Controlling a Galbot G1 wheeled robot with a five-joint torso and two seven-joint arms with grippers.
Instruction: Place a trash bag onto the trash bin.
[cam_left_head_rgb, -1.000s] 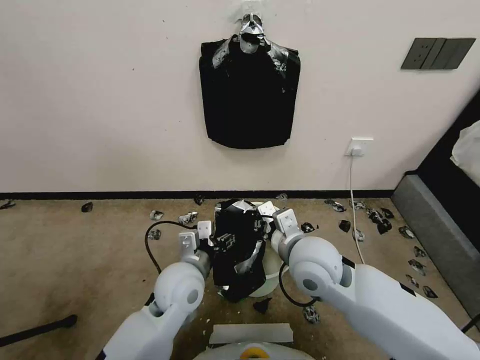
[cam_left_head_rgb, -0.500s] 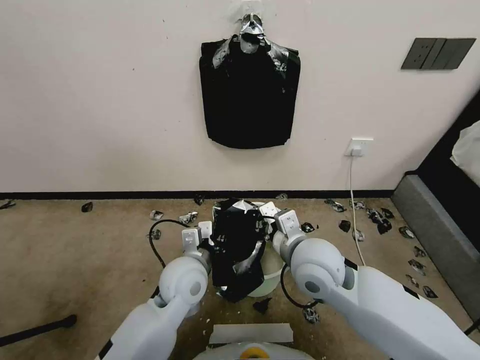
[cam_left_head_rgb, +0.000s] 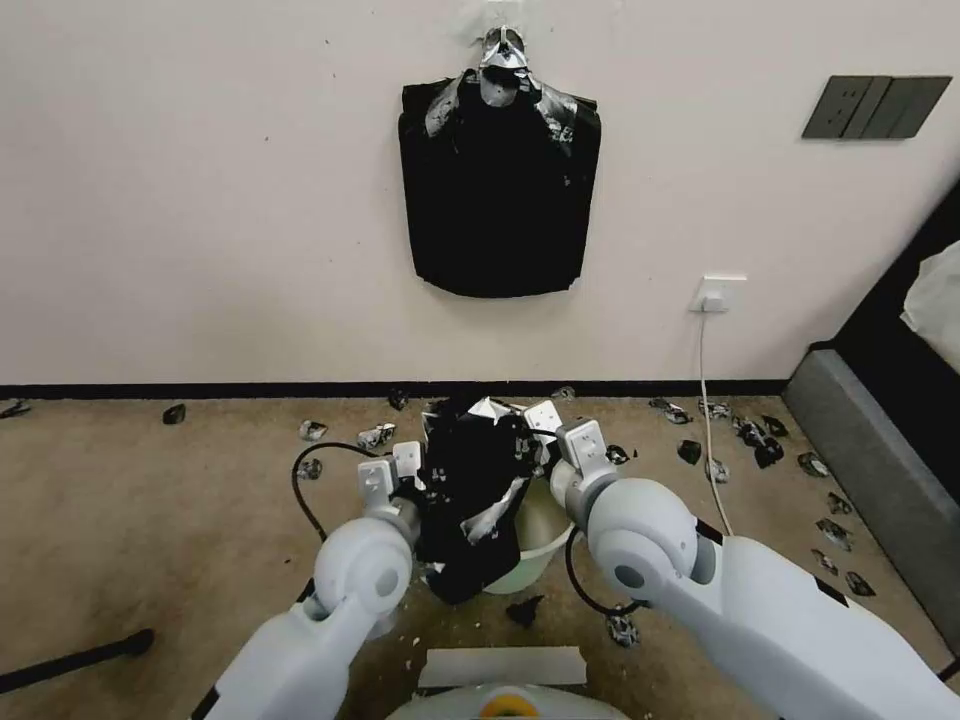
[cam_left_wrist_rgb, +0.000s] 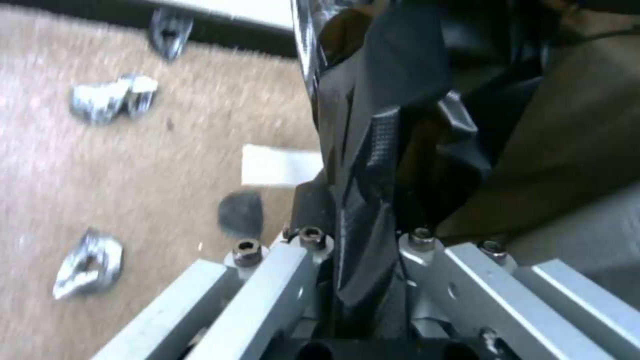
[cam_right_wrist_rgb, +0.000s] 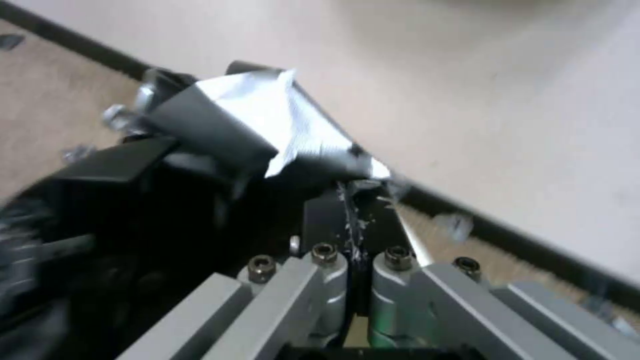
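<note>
While both arms reach forward in the head view, the trash bag (cam_left_head_rgb: 472, 500) hangs crumpled between them over the near-left rim of the trash bin (cam_left_head_rgb: 535, 555), which stands on the carpet floor (cam_left_head_rgb: 150, 520) before the wall. The left gripper (cam_left_head_rgb: 425, 478) meets the bag's left edge and the right gripper (cam_left_head_rgb: 535, 440) its upper right. A flat bundle of black bags (cam_left_head_rgb: 498, 190) hangs on the wall above.

From the left wrist view, the left gripper (cam_left_wrist_rgb: 373, 200) is clamped on a fold of the trash bag (cam_left_wrist_rgb: 393, 85).

From the right wrist view, the right gripper (cam_right_wrist_rgb: 357, 225) is pinched tight on the trash bag (cam_right_wrist_rgb: 220, 130).
</note>
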